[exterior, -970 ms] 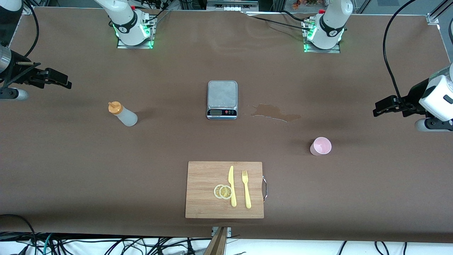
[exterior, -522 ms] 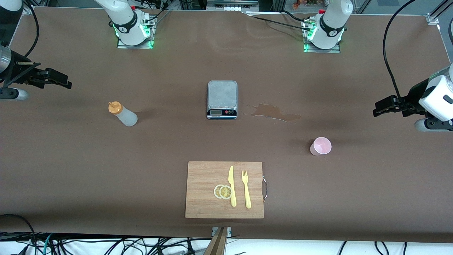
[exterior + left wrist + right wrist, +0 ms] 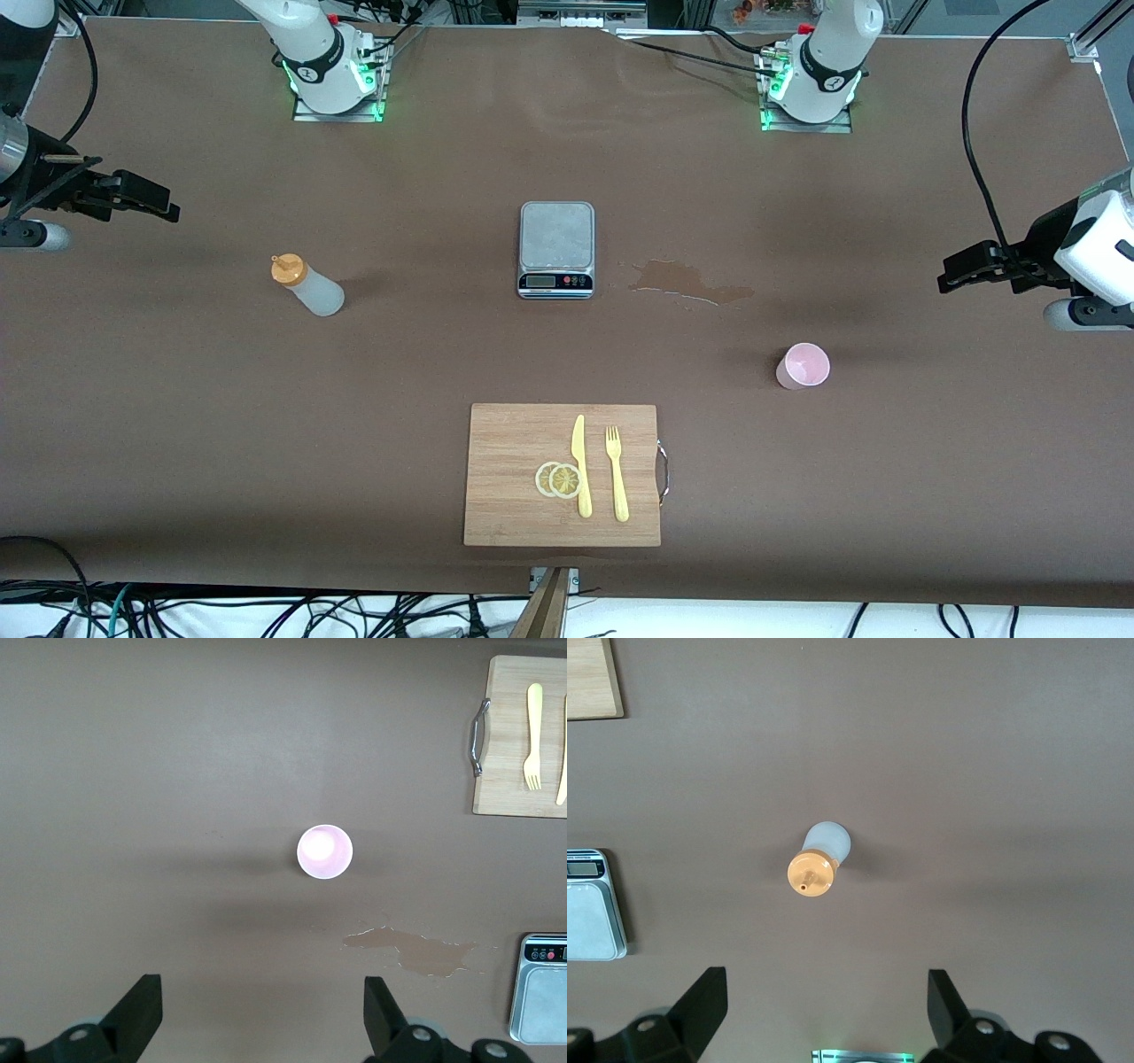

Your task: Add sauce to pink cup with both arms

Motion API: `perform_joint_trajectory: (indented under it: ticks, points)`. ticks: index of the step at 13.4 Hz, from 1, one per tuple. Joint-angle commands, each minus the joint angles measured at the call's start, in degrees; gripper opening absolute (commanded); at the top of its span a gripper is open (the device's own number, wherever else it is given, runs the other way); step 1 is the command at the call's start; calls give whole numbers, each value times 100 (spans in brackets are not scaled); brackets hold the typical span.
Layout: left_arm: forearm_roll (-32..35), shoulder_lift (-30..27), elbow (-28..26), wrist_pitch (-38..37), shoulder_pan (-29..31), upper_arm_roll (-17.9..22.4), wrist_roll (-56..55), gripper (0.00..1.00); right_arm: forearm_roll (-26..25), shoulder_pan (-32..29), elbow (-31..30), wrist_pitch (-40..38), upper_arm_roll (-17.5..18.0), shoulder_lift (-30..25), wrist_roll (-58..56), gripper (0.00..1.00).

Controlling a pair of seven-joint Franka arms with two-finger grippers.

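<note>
The sauce bottle [image 3: 307,285], whitish with an orange cap, stands on the brown table toward the right arm's end. It also shows in the right wrist view [image 3: 817,864]. The pink cup [image 3: 803,366] stands upright toward the left arm's end and looks empty in the left wrist view [image 3: 324,851]. My right gripper [image 3: 159,202] is open and empty, high over the table's edge at its own end, apart from the bottle; its open jaws show in its wrist view [image 3: 827,988]. My left gripper [image 3: 952,270] is open and empty, high over its end, apart from the cup [image 3: 263,992].
A silver kitchen scale [image 3: 555,248] sits mid-table. A wet stain [image 3: 691,282] lies between the scale and the cup. A wooden cutting board [image 3: 509,443] nearer the front camera carries a yellow knife [image 3: 580,465], a fork [image 3: 616,474] and lemon slices [image 3: 558,479].
The left gripper has shifted very slightly toward its end of the table. The right arm, bottle and cup have not moved.
</note>
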Motion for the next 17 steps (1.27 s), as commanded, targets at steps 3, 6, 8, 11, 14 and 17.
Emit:
perform_joint_trajectory:
  ticks: [3, 6, 8, 11, 14, 17]
  points:
    - [-119, 50, -61, -61, -46, 16, 162, 100, -4, -12, 148, -94, 16, 50, -22, 100]
    - [-75, 172, -281, 79, -169, 16, 171, 100, 4, -12, 148, -103, 16, 50, -22, 100]
    - [-75, 286, -343, 202, -257, 16, 145, 100, 4, -12, 148, -103, 16, 50, -13, 100]
    - [-109, 418, -947, 1035, -257, 16, 197, 100, 4, -12, 148, -103, 16, 41, -22, 100]
    - [-83, 646, -1397, 1826, -266, 25, 180, 100, 4, -4, 148, -103, 16, 50, -22, 100]
    - [-75, 1068, -1477, 2328, -274, 25, 162, 100, 4, -3, 148, -103, 16, 41, -13, 100]
